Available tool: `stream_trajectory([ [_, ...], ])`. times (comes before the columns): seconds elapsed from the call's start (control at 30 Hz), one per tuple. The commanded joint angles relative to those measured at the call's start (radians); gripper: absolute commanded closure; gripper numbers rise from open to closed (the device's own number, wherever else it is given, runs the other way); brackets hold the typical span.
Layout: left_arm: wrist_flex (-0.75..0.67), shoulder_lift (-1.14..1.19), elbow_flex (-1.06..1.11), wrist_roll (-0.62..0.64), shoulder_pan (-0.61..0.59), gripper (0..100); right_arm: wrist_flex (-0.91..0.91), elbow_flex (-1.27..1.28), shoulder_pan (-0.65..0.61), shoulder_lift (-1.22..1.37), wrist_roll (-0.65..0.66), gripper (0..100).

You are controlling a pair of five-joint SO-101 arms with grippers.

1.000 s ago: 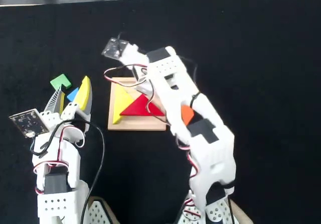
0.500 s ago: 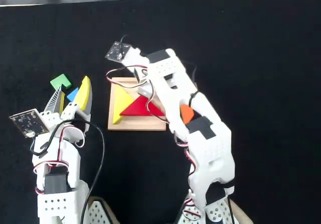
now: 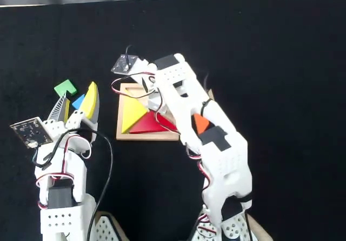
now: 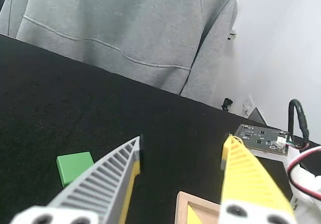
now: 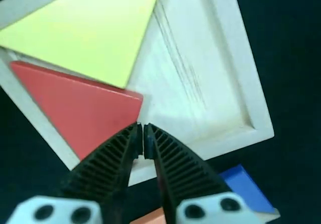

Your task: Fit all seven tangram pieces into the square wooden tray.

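while right pincer point(image 5: 142, 132) is closed empty, left pincer point(image 4: 183, 143) agape, pale tray point(image 5: 181, 93) holds yellow triangle point(image 5: 90, 28), red triangle point(image 5: 80, 112)

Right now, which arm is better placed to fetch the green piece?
Left. The left gripper is open, with the green piece just beyond its fingertips, left of the tray. The right gripper is shut over the tray, at the red triangle, farther away.
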Motion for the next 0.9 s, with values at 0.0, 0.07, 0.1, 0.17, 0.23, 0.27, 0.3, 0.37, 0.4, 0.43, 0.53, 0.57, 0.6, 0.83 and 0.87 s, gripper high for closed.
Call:
stream_trajectory([
  [0.0, 0.002, -0.006, 0.022, -0.005, 0.012, 74, 0.005, 0.008, 0.051, -0.091, -0.012, 98.6],
  [0.07, 0.000, -0.006, 0.022, -0.005, 0.012, 74, 0.003, 0.044, 0.054, -0.094, -0.011, 98.6],
  [0.1, 0.000, -0.006, 0.022, -0.005, 0.012, 74, 0.002, 0.065, 0.051, -0.093, -0.009, 98.6],
  [0.17, 0.000, -0.006, 0.022, -0.005, 0.012, 74, -0.020, 0.111, 0.023, -0.091, -0.011, 98.6],
  [0.23, 0.002, -0.006, 0.022, -0.005, 0.012, 74, -0.043, 0.151, -0.005, -0.091, -0.011, 98.6],
  [0.27, 0.002, -0.006, 0.022, -0.005, 0.012, 74, -0.054, 0.163, -0.021, -0.091, -0.011, 98.6],
  [0.3, 0.002, -0.006, 0.022, -0.005, 0.012, 74, -0.055, 0.170, -0.038, -0.093, -0.011, 98.6],
  [0.37, 0.002, -0.006, 0.022, -0.005, 0.012, 74, -0.044, 0.159, -0.054, -0.097, -0.012, 98.6],
  [0.4, 0.002, -0.006, 0.022, -0.005, 0.012, 74, -0.035, 0.148, -0.052, -0.108, -0.012, 98.6],
  [0.43, 0.002, -0.006, 0.022, -0.005, 0.012, 74, -0.028, 0.140, -0.048, -0.122, -0.012, 98.6],
  [0.53, 0.002, -0.006, 0.022, -0.005, 0.012, 74, -0.025, 0.143, -0.006, -0.170, -0.012, 98.6],
  [0.57, 0.002, -0.006, 0.022, -0.005, 0.012, 74, -0.028, 0.154, 0.005, -0.182, -0.012, 98.6],
  [0.6, 0.002, -0.006, 0.022, -0.005, 0.012, 74, -0.040, 0.166, 0.012, -0.188, -0.012, 98.6],
  [0.83, 0.003, -0.006, 0.022, -0.005, 0.012, 74, -0.149, 0.274, 0.008, -0.193, -0.012, 98.6],
  [0.87, 0.003, -0.006, 0.022, -0.005, 0.012, 74, -0.158, 0.278, 0.008, -0.193, -0.012, 98.6],
])
